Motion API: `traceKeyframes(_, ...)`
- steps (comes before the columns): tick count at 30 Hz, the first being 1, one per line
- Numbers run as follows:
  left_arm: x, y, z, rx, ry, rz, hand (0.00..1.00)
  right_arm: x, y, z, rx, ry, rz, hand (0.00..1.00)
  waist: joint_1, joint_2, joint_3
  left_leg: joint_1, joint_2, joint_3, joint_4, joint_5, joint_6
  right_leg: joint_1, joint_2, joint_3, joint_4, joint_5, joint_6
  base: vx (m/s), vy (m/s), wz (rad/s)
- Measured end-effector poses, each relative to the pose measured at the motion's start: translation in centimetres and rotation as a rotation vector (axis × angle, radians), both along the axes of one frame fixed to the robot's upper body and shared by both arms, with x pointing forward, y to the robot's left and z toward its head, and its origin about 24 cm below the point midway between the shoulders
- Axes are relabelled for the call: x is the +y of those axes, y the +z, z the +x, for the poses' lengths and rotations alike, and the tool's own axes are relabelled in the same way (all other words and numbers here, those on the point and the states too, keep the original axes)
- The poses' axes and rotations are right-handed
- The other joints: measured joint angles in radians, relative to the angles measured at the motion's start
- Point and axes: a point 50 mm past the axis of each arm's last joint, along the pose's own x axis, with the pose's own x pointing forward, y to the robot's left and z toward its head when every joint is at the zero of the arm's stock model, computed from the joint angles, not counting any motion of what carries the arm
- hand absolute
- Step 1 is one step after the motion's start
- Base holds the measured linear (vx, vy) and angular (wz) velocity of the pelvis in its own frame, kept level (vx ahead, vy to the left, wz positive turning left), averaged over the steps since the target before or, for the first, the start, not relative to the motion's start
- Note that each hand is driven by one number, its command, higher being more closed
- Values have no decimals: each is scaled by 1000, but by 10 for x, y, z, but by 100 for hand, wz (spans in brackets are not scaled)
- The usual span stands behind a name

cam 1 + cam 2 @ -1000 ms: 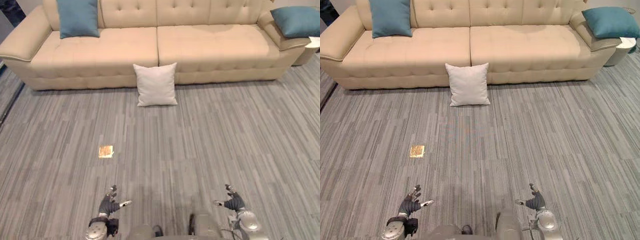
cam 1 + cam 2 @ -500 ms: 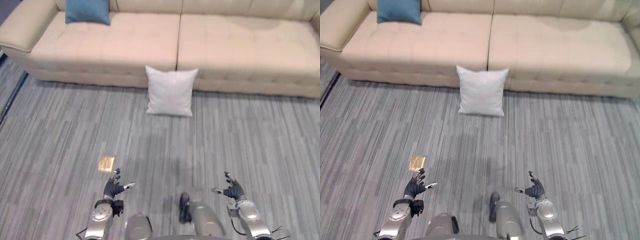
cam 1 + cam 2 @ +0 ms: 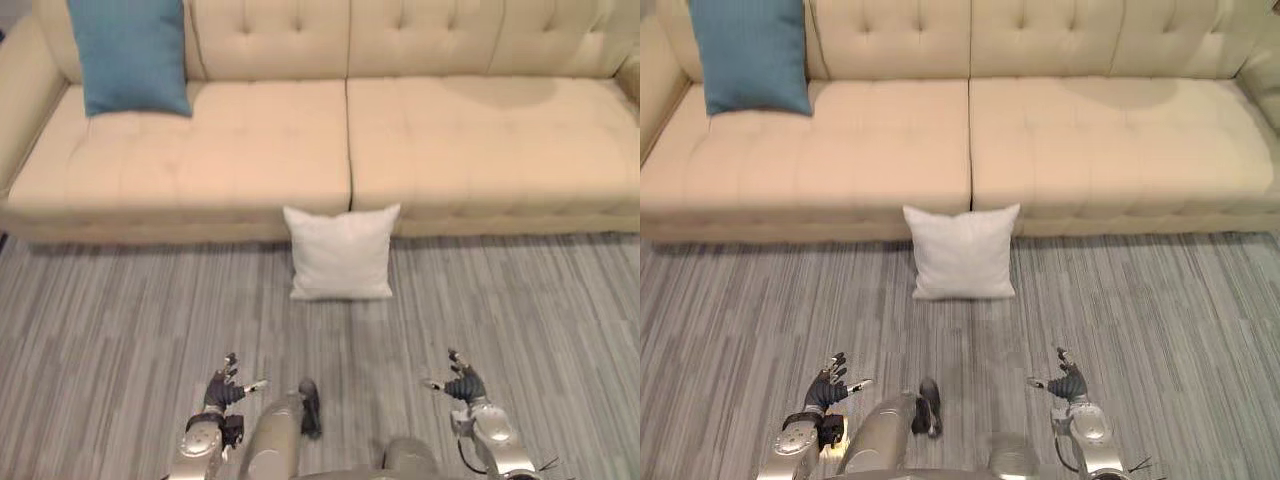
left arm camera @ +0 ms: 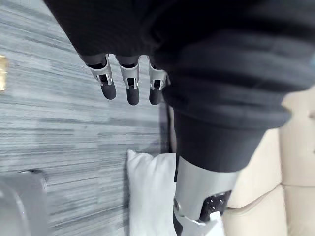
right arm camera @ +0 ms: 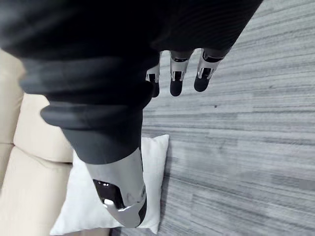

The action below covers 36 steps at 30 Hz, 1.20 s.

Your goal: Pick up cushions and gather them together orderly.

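A white cushion (image 3: 341, 252) leans upright on the floor against the front of the beige sofa (image 3: 450, 130), at the seam between its two seats. A teal cushion (image 3: 130, 55) stands against the sofa's backrest at the left end. My left hand (image 3: 222, 388) hangs low at the lower left with fingers spread, empty. My right hand (image 3: 462, 385) is at the lower right, also spread and empty. Both hands are well short of the white cushion (image 4: 150, 194), which shows past the fingers (image 5: 177, 81) in each wrist view.
Grey striped carpet (image 3: 540, 320) covers the floor between me and the sofa. The sofa's left armrest (image 3: 20, 90) rises at the left edge.
The camera has moved closer to the sofa, so the white cushion now sits nearer and more central. The gold floor patch has left the left eye view. Both hands stay spread.
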Motion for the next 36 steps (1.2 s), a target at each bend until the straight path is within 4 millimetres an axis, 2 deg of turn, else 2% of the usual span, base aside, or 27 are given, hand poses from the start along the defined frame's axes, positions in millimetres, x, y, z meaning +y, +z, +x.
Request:
traceKeyframes(1,1,1,1,-3,-1,3,0,0,0,0,-2,1,0,0,-8,0,0,16,1,-7,-15,0,0,-21,12,-15,-76,-5,6,466,4,41)
traceKeyframes(2,1,1,2,-5,-2,3,0,-1,0,0,-1,0,-3,0,-18,-3,0,40,2,-15,-31,-1,-10,-40,36,-23,-270,6,15,464,-27,56)
traceKeyframes(3,0,1,2,-6,-3,1,0,-3,0,-1,0,-9,-4,0,-23,-7,-1,59,3,-26,-35,-16,-45,-46,66,-15,-471,73,13,555,-51,63)
traceKeyframes(4,0,1,2,-4,-4,2,0,-3,-2,-6,13,-14,-4,0,-21,-17,-3,80,-3,-30,-33,-37,-80,-46,81,7,-593,184,-3,573,-99,68)
traceKeyframes(5,-2,-2,0,7,2,-6,0,-6,-7,-17,46,-22,-8,0,-20,-22,-8,100,-3,-45,-14,-65,-120,-42,88,25,-603,317,-50,483,-104,40)
traceKeyframes(6,-5,-4,-1,16,7,-18,0,-8,-7,-17,55,-23,-15,0,-15,0,-13,100,11,-56,-1,-68,-127,-43,97,16,-585,317,-53,484,-116,29)
traceKeyframes(7,-6,-5,-4,21,6,-22,0,-8,-6,-16,45,-20,-15,0,-16,9,-19,90,35,-62,32,-59,-143,-30,105,5,-590,298,-63,456,-131,12)
traceKeyframes(8,-8,-6,-4,24,8,-26,0,-8,-4,-13,29,-17,-16,0,-18,14,-16,63,53,-66,117,-49,-160,5,111,-9,-612,262,-66,525,-169,23)
traceKeyframes(9,-11,-6,-3,19,9,-36,0,-8,-3,-12,29,-16,-19,0,-18,22,-14,3,88,-65,273,-20,-198,48,126,-22,-640,248,-76,414,-156,23)
traceKeyframes(10,-13,-7,-3,19,10,-42,0,-8,-4,-13,30,-16,-18,0,-18,23,-12,-36,111,-63,364,11,-212,78,134,-26,-658,244,-80,377,-116,18)
traceKeyframes(11,-16,-9,-4,27,6,-57,0,-8,-5,-16,36,-24,-15,0,-13,21,-10,-80,156,-47,483,-3,-201,143,145,-34,-697,237,-90,339,-79,1)
traceKeyframes(12,-21,-12,-6,39,3,-75,0,-8,-5,-16,36,-28,-16,0,-2,18,-11,-103,181,-25,496,-26,-170,190,147,-30,-723,234,-94,372,-61,-11)
traceKeyframes(14,-27,-13,-5,39,-3,-93,0,-11,-1,-13,11,-48,-15,0,7,18,-10,-135,189,-19,422,-32,-162,212,144,-19,-743,234,-94,252,7,-25)
traceKeyframes(15,-27,-13,-4,40,-4,-93,0,-12,2,-9,-6,-59,-12,0,8,19,-9,-169,185,-21,288,-28,-168,213,133,-5,-749,228,-82,152,64,-23)
traceKeyframes(16,-27,-14,-4,45,-5,-93,0,-13,2,-9,-7,-64,-12,0,7,22,-8,-176,181,-25,229,-20,-177,213,129,-3,-746,222,-72,159,117,-20)
traceKeyframes(17,-28,-15,-3,53,-12,-93,0,-16,2,-11,-5,-71,-18,0,4,40,-6,-179,175,-35,101,47,-203,213,129,2,-732,206,-48,112,123,-10)
traceKeyframes(18,-30,-15,-3,54,-17,-97,0,-19,2,-11,-3,-72,-27,0,3,55,-2,-182,183,-41,53,126,-202,210,140,5,-721,195,-34,110,202,-21)
traceKeyframes(19,-29,-14,0,48,-24,-88,0,-19,1,-11,2,-74,-26,0,6,59,11,-178,182,-30,47,108,-210,188,136,24,-695,176,-15,70,174,-19)
traceKeyframes(21,-24,-10,8,26,-32,-72,0,-16,2,-8,-6,-66,-24,0,6,44,17,-205,149,-16,21,108,-207,131,101,34,-664,163,6,42,163,-14)
traceKeyframes(23,-16,-2,21,-9,-35,-36,0,-12,8,6,-44,-56,-35,0,8,34,38,-278,130,8,36,110,-188,34,78,61,-610,156,18,30,160,-18)
traceKeyframes(26,-7,13,44,-78,-23,6,0,-8,21,30,-114,-48,-53,0,13,32,88,-352,139,26,97,93,-161,-52,76,83,-550,148,26,-24,62,-20)
traceKeyframes(28,-4,28,63,-154,-5,6,0,-8,31,46,-165,-52,-75,0,14,28,121,-402,147,30,144,78,-153,-109,72,87,-494,131,22,-63,16,-9)
traceKeyframes(30,-2,47,88,-252,34,-13,0,-9,45,65,-230,-63,-96,0,36,24,154,-490,175,41,236,40,-149,-211,75,107,-396,100,20,-120,2,-25)
traceKeyframes(34,7,79,124,-374,95,-41,0,-11,71,98,-318,-54,-120,0,32,19,192,-683,206,26,380,-3,-136,-404,77,108,-255,60,15,-139,-23,-7)
traceKeyframes(36,10,109,151,-484,150,-83,0,-13,100,127,-418,-83,-129,0,34,13,224,-829,226,15,465,-11,-129,-548,82,112,-166,51,11,-113,-28,-8)
